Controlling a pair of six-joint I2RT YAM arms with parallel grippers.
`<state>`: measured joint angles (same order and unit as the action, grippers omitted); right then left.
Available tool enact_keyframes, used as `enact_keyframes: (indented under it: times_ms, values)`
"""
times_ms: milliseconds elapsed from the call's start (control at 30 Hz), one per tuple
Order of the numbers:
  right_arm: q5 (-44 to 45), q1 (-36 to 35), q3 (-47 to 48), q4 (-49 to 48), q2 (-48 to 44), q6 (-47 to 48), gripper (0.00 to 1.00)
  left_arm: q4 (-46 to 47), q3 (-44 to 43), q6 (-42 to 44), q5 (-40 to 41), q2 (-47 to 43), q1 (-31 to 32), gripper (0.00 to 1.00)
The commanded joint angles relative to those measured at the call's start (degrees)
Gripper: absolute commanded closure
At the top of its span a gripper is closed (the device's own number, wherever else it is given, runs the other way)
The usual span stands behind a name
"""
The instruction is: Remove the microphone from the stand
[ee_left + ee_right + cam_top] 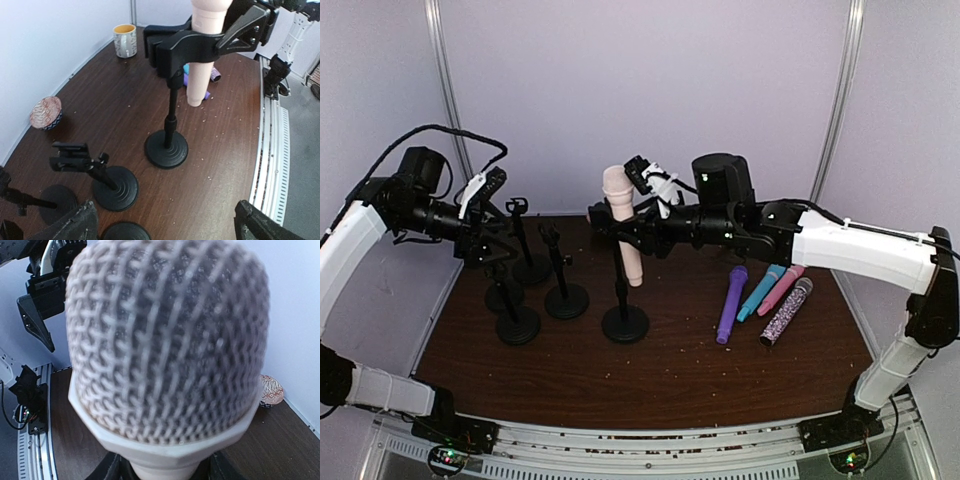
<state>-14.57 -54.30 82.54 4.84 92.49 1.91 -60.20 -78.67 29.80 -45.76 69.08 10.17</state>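
Observation:
A pale pink microphone (623, 225) sits tilted in the clip of a black stand (625, 322) at the table's middle. My right gripper (620, 222) reaches in from the right and is shut on the microphone's handle just below the head. In the right wrist view the mesh head (167, 340) fills the frame, with black fingers (107, 471) on both sides of the handle. The left wrist view shows the microphone (202, 60), the clip (167, 47) and the stand base (166, 148). My left gripper (490, 240) is open and empty above the empty stands; it also shows in its wrist view (167, 225).
Several empty black stands (566, 300) cluster at the left. A purple microphone (731, 304), a teal one (760, 292), a pink one (780, 290) and a glittery one (787, 312) lie at the right. A mug (125, 41) and a patterned bowl (46, 113) stand along the back wall.

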Motion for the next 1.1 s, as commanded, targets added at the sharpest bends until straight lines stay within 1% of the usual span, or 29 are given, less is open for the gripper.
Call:
enact_keyframes:
  times_ms: [0,100,233,267,300,333,367,400,500,600,800,967,1067]
  values:
    - [-6.98,-0.37,-0.75,-2.73,-4.25,3.06,1.00,-0.44,-1.80,5.04,-3.84,1.13,4.03,0.02]
    - [-10.29,-0.45,-0.48,-1.09,-4.87,4.69,0.99,-0.53,-3.83,7.39,-5.83,3.15,5.92,0.02]
    - [-12.61,-0.45,0.74,2.14,-3.81,5.47,0.82,0.94,-5.63,11.47,-10.62,5.73,7.35,0.02]
    - [-12.59,-0.39,1.22,3.24,-3.32,5.40,0.74,1.95,-6.14,11.50,-11.11,6.49,7.62,0.02]
    - [-12.33,-0.44,1.86,4.27,-2.76,5.23,0.57,2.65,-6.92,11.74,-11.76,7.31,7.92,0.02]
    - [-11.88,-0.45,2.62,5.33,-2.28,4.94,0.46,2.79,-7.84,12.28,-12.73,8.23,8.12,0.02]
    - [-11.52,-0.43,3.37,6.30,-1.87,4.34,0.41,2.81,-8.75,12.76,-13.47,9.26,8.35,0.02]
    - [-11.42,-0.39,4.09,6.94,-1.53,3.86,0.38,2.82,-9.64,13.32,-13.89,10.22,8.82,0.02]
    - [-10.80,-0.40,4.60,6.27,-2.00,1.88,0.33,2.81,-11.76,15.24,-13.80,13.12,10.79,0.02]
    - [-10.46,-0.44,4.03,4.40,-3.39,0.06,0.32,2.83,-14.14,16.36,-13.53,16.53,12.63,0.02]
    - [-9.04,-0.38,1.12,0.26,-5.96,-3.59,0.38,2.81,-19.48,17.54,-14.72,21.52,15.13,0.02]
    - [-8.15,-0.54,0.29,4.63,-7.52,-4.50,0.21,-1.01,-21.31,21.96,-14.43,24.01,17.12,0.02]
    - [-4.48,-1.74,-2.27,5.21,-9.19,-3.85,0.16,-1.05,-20.68,23.05,-13.34,24.76,18.44,0.02]
